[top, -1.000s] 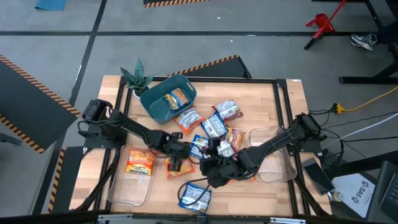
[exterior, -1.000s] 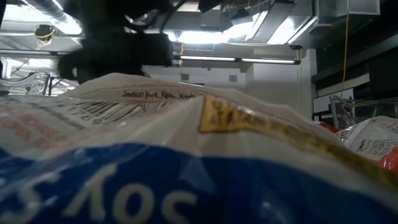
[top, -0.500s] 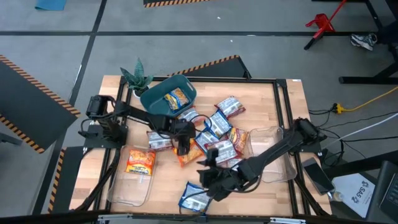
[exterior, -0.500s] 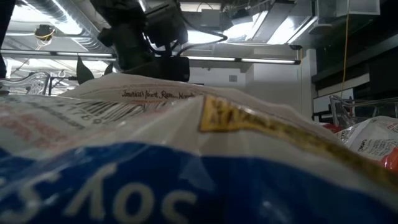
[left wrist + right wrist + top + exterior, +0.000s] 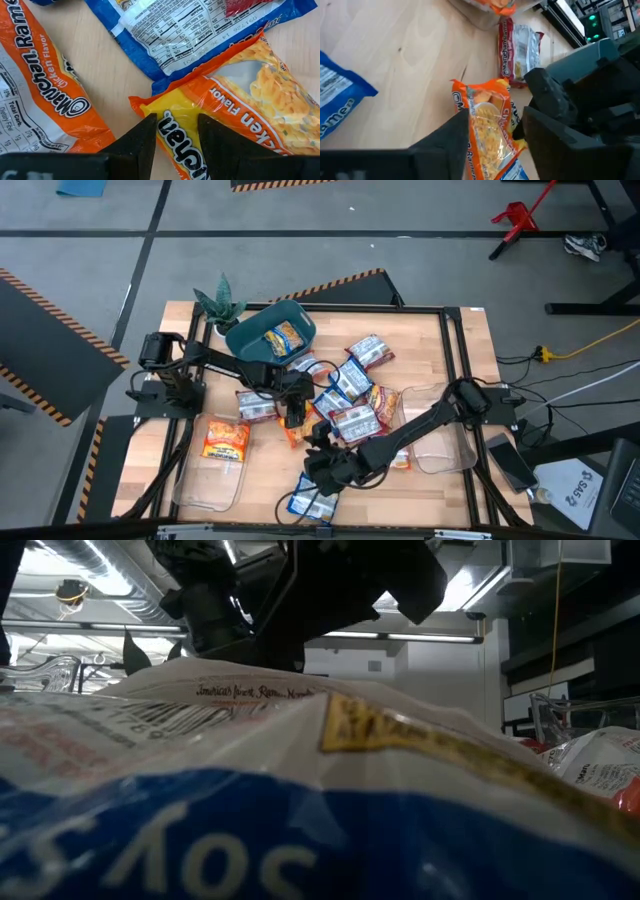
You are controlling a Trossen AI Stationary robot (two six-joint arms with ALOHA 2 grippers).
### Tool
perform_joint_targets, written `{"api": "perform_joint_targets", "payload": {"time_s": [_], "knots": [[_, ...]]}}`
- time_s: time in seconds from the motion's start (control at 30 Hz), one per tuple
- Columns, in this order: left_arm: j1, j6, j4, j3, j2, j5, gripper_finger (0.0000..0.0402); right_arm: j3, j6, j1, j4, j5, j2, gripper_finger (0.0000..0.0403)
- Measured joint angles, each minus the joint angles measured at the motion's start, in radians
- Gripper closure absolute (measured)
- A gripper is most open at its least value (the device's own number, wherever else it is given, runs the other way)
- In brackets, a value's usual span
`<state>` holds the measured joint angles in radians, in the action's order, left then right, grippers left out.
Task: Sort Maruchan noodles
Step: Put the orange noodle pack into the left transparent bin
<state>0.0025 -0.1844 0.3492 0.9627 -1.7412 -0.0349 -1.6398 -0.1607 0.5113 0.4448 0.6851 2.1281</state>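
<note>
Several Maruchan noodle packets (image 5: 350, 395) lie mixed on the wooden table's middle. My left gripper (image 5: 293, 416) is shut on an orange packet (image 5: 235, 115) beside them. My right gripper (image 5: 318, 464) stands open just near-right of that packet, empty, above a blue-white packet (image 5: 311, 502) that lies flat at the near edge. The right wrist view shows the orange packet (image 5: 487, 117) ahead of its fingers and my left gripper (image 5: 512, 131) behind it. A blue-white packet (image 5: 300, 800) fills the low view. My left gripper pinches the orange packet between its two fingers (image 5: 142, 140), on the printed part near one corner (image 5: 175, 137). The fingers come from above, slanting down. The packet slopes away from them; whether its free corner (image 5: 134, 100) touches the table, I cannot tell.
A teal bin (image 5: 262, 350) with a blue-and-yellow packet stands at the far left beside a small plant (image 5: 220, 304). A clear tray (image 5: 205, 485) at the near left holds an orange packet (image 5: 225, 441). Another clear tray (image 5: 440, 435) lies under my right arm.
My left gripper has swung toward the table's far edge, carrying the orange packet along, then kept still. My right gripper has sunk and gone toward the near left, over the blue-white packet at the near edge.
</note>
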Motion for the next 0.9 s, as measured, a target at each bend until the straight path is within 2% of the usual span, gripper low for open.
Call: {"api": "perform_joint_targets", "payload": {"time_s": [0.2,0.3,0.47,0.7,0.9], "knots": [[0.014,-0.016,0.002,-0.001,-0.001,-0.022,0.0263,-0.002,0.013,-0.017,0.004,-0.048,0.024,0.011],[0.028,-0.018,0.004,-0.001,-0.002,-0.055,0.0263,0.0,0.012,-0.023,0.006,-0.035,0.066,0.008],[0.037,-0.019,0.005,-0.002,-0.002,-0.068,0.0263,0.0,-0.005,-0.042,0.008,0.049,0.126,0.0075],[0.039,-0.018,0.001,-0.002,-0.002,-0.078,0.0262,0.0,-0.001,-0.092,0.007,0.063,0.15,0.0086],[0.046,-0.018,0.015,-0.003,-0.002,-0.08,0.0262,0.0,-0.001,-0.122,0.006,0.019,0.15,0.0104]]}}
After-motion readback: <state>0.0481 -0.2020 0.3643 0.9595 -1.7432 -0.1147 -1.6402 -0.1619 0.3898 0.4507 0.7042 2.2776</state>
